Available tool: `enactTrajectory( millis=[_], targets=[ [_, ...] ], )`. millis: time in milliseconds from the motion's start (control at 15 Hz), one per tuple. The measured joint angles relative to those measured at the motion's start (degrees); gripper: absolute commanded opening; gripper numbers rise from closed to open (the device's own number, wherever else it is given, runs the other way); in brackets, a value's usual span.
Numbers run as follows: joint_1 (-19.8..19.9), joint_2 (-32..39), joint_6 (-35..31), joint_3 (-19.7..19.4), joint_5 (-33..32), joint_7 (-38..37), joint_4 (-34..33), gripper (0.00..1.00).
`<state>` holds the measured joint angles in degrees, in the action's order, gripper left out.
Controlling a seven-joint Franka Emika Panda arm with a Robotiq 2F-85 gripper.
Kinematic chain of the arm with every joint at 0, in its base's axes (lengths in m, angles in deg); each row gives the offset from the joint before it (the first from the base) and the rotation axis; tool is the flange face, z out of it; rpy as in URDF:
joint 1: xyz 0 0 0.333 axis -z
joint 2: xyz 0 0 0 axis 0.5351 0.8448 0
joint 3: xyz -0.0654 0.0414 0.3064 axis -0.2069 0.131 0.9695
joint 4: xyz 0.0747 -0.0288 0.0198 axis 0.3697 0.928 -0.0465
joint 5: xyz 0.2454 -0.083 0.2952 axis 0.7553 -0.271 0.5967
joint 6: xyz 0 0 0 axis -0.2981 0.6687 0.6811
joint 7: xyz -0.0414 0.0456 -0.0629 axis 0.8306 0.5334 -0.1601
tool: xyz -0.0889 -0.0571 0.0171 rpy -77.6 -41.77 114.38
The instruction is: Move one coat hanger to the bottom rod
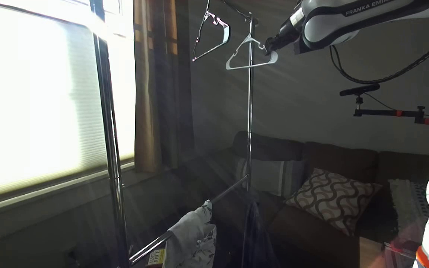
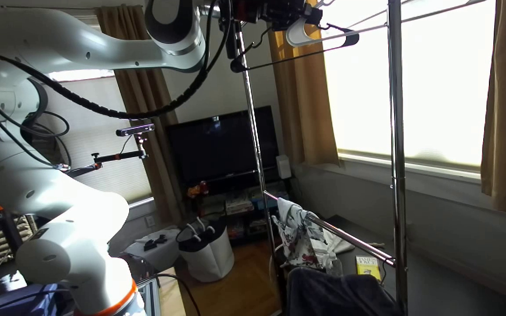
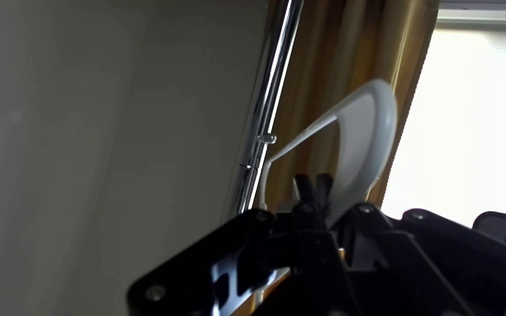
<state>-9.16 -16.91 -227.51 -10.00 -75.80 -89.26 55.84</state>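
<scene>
The pale whitish coat hanger (image 1: 273,57) is up near the top of the rack's far post in an exterior view. Its wide shoulder also shows in an exterior view (image 2: 296,35) and in the wrist view (image 3: 364,131). My gripper (image 1: 267,46) is at this hanger's shoulder, and its fingertips (image 3: 314,183) are close together with the white shoulder running between them. The gripper (image 2: 313,16) appears shut on it. I cannot tell whether the hook rests on the top rod. The bottom rod (image 1: 231,188) is far below; it also shows in an exterior view (image 2: 349,239).
A dark hanger (image 1: 227,34) hangs close by, also visible in an exterior view (image 2: 350,38). Chrome posts (image 1: 250,111) (image 2: 395,131) bound the rack. A floral cloth (image 1: 188,227) drapes over the bottom rod. A dark garment (image 2: 336,289) hangs low. A window (image 2: 411,96) is behind.
</scene>
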Motion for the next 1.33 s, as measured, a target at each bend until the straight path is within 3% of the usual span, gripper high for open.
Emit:
enactTrajectory(
  millis=[467,733,1067,1333],
  targets=[
    [-0.2,-0.9,-1.8,0.2,0.0,-2.0,-0.9,0.02],
    [-3.0,-2.9,-4.2,-1.0,0.4,-2.1,-0.5,0.02],
    [-10.2,-6.5,-7.7,-6.0,0.6,4.7,7.1,0.02],
    [-10.5,-9.0,-15.4,-8.4,0.7,5.5,14.7,0.02]
  ],
)
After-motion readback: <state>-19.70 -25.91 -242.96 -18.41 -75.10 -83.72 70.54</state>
